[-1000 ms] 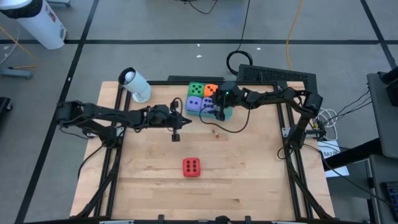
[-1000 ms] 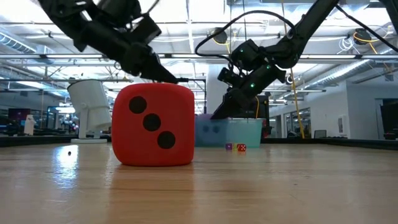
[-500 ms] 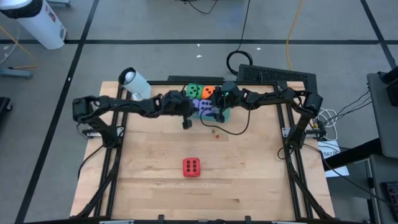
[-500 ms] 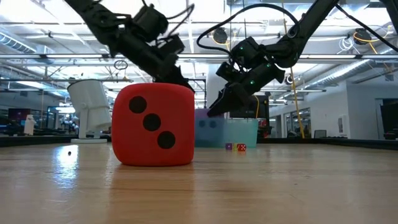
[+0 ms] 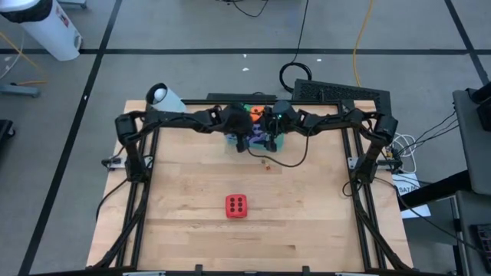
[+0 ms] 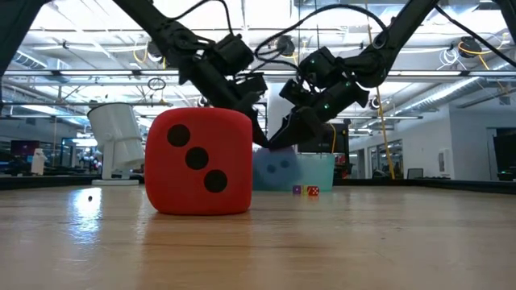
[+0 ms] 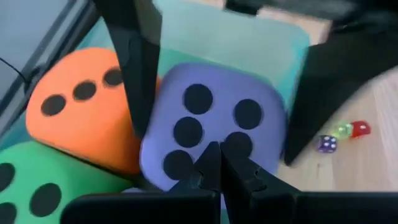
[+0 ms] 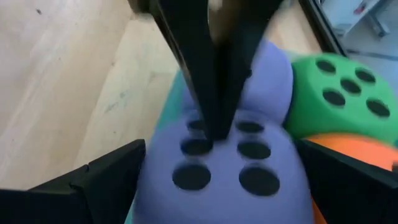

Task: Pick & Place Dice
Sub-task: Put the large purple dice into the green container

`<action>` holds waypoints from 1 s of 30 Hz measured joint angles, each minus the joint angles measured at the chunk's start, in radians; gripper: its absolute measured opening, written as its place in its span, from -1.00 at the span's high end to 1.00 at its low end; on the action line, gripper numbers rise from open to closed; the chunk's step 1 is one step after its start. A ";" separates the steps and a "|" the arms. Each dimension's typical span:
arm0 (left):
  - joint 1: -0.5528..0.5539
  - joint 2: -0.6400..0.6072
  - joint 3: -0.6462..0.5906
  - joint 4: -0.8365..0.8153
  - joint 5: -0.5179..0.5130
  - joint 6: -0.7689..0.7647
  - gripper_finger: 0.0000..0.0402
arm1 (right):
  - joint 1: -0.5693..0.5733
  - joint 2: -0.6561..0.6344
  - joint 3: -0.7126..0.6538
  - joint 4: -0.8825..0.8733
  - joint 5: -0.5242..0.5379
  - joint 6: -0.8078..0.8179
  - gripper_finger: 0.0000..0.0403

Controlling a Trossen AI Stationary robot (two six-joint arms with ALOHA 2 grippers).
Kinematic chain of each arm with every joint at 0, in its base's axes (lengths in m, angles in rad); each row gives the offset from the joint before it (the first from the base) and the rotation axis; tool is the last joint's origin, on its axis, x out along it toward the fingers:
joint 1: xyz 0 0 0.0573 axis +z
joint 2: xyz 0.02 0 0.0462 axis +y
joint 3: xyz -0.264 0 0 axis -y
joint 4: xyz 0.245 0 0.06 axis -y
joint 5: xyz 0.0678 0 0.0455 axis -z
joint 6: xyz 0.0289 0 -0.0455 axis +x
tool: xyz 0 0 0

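Both arms meet over the translucent green tray (image 6: 318,171) at the upper centre of the high view, at the far edge of the wooden table (image 5: 291,215). The left gripper (image 5: 244,142) hangs over the dice there, its jaws pressed together, the closed tips touching the top of a purple die (image 7: 211,127) that shows six pips. Just beside that die lie the orange die (image 7: 81,118), with three pips in a row, and the green die (image 7: 37,186). The right gripper (image 5: 270,138) reaches in from the other side, its jaws spread wide on either flank of a purple die (image 8: 230,168), pinching nothing. The red die (image 5: 236,205) sits alone at the centre of the table, well apart from the tray. Three tiny dice (image 7: 342,134) lie near the tray. A white label with partly readable writing shows at the right edge of the table.
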 joint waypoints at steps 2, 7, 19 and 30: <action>0.007 0.015 0.011 -0.001 0.003 -0.003 0.99 | 0.011 -0.002 0.000 0.014 -0.005 -0.002 -0.98; 0.019 0.015 0.011 -0.007 0.009 -0.011 0.98 | 0.037 -0.001 0.000 0.057 -0.005 -0.007 -0.98; -0.009 -0.124 -0.019 -0.088 -0.074 0.028 0.99 | 0.054 -0.051 0.001 0.069 0.106 0.015 -0.96; 0.068 -0.475 -0.470 0.169 -0.074 -0.036 1.00 | 0.062 -0.268 0.002 -0.194 0.222 0.121 -0.95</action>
